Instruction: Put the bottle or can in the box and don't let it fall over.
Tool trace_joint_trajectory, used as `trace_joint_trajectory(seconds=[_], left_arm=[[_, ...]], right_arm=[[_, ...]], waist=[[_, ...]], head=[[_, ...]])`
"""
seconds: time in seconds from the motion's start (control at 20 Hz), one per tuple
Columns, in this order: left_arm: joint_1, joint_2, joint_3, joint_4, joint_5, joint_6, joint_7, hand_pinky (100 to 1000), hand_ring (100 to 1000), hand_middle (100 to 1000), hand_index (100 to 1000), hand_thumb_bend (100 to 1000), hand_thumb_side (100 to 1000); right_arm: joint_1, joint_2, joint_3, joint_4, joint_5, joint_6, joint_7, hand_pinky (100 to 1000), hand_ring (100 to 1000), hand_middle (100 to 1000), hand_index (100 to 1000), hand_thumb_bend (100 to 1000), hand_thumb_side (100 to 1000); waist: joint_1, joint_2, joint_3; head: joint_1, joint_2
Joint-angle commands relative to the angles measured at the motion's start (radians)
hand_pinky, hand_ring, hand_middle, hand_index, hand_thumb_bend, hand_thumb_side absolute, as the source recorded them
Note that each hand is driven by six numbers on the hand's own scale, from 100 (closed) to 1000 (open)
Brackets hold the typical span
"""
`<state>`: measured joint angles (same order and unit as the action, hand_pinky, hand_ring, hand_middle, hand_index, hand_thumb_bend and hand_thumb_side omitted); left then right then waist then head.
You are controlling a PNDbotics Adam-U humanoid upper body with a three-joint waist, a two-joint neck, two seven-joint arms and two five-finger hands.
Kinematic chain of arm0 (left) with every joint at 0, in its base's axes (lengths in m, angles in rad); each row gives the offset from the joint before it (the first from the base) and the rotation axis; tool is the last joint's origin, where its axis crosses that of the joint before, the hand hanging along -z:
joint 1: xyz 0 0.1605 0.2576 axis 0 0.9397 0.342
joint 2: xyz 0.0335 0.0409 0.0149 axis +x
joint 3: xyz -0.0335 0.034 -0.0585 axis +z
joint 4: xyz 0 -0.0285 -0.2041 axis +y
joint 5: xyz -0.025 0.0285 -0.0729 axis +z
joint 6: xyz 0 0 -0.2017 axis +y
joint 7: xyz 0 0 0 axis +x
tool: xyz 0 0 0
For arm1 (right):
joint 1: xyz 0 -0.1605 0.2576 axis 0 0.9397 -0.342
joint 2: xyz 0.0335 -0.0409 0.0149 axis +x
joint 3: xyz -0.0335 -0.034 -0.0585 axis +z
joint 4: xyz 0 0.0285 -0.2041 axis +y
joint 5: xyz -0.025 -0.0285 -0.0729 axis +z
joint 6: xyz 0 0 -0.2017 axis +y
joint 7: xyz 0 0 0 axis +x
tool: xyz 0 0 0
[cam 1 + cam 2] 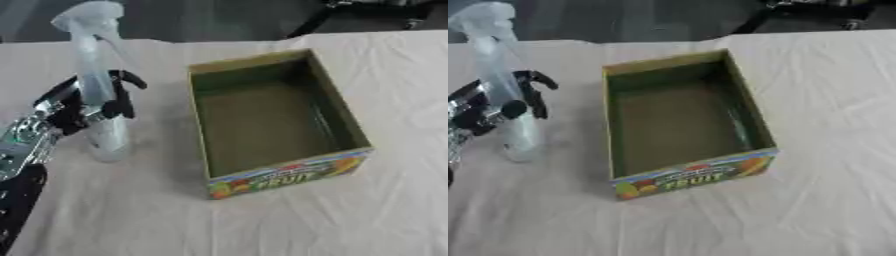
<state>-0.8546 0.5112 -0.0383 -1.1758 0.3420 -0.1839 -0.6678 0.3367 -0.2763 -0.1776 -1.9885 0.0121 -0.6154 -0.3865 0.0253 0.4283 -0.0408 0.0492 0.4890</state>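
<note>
While curled round clear spray bottle (98, 95), left hand (83, 102) holds it upright, left of open box (341, 120) on cloth-covered table (131, 210).

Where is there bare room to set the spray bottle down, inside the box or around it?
The box is empty inside, its whole floor free. Bare cloth lies right of the box and in front of it. The only crowded spot is left of the box, where the left robot hand is curled round the upright spray bottle.
</note>
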Motion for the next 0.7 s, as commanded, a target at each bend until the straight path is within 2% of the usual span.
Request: trace_joint_trajectory(seconds=[0.05,0.1,0.15,0.2,0.25,0.35,0.45,0.7], left_arm=[[-0.014,0.03,0.01,0.007,-0.012,0.003,0.005,504,216,698,100,798,665],[-0.015,0.029,0.009,0.008,-0.017,0.003,0.004,506,215,694,100,747,620],[-0.016,0.028,0.009,0.008,-0.02,0.004,0.003,504,211,688,100,656,510],[-0.016,0.028,0.008,0.006,-0.022,0.005,0.0,507,212,685,100,625,432],[-0.017,0.028,0.008,0.004,-0.027,0.004,-0.001,507,211,680,100,622,372],[-0.018,0.027,0.007,0.001,-0.04,0.004,-0.003,504,208,675,100,624,312],[-0.018,0.025,0.006,-0.003,-0.052,0.003,-0.003,504,206,669,100,664,229],[-0.023,0.023,0.008,-0.009,-0.067,0.001,0.017,498,198,656,100,735,146]], right_arm=[[0.006,-0.007,-0.006,-0.011,-0.005,-0.001,0.002,1000,1000,1000,984,100,470],[0.006,-0.008,-0.006,-0.011,-0.005,-0.001,0.002,1000,1000,1000,984,100,470],[0.006,-0.007,-0.006,-0.011,-0.006,-0.001,0.002,1000,1000,1000,985,100,470],[0.005,-0.007,-0.005,-0.011,-0.006,0.0,0.003,1000,1000,1000,985,100,470],[0.005,-0.007,-0.005,-0.011,-0.006,0.0,0.003,1000,1000,1000,985,100,470],[0.004,-0.007,-0.005,-0.011,-0.007,0.0,0.004,1000,1000,1000,985,100,470],[0.003,-0.006,-0.004,-0.011,-0.007,0.001,0.005,1000,1000,1000,984,100,470],[0.002,-0.004,-0.003,-0.011,-0.006,0.002,0.007,1000,1000,1000,984,100,470]], waist=[[-0.002,-0.024,0.0],[-0.002,-0.023,0.0],[-0.002,-0.023,0.0],[-0.002,-0.023,0.001],[-0.002,-0.022,0.001],[-0.002,-0.022,0.0],[-0.003,-0.021,0.0],[-0.004,-0.019,-0.002]], head=[[-0.003,-0.01],[-0.003,-0.01],[-0.004,-0.01],[-0.004,-0.01],[-0.004,-0.01],[-0.005,-0.011],[-0.005,-0.011],[-0.004,-0.01]])
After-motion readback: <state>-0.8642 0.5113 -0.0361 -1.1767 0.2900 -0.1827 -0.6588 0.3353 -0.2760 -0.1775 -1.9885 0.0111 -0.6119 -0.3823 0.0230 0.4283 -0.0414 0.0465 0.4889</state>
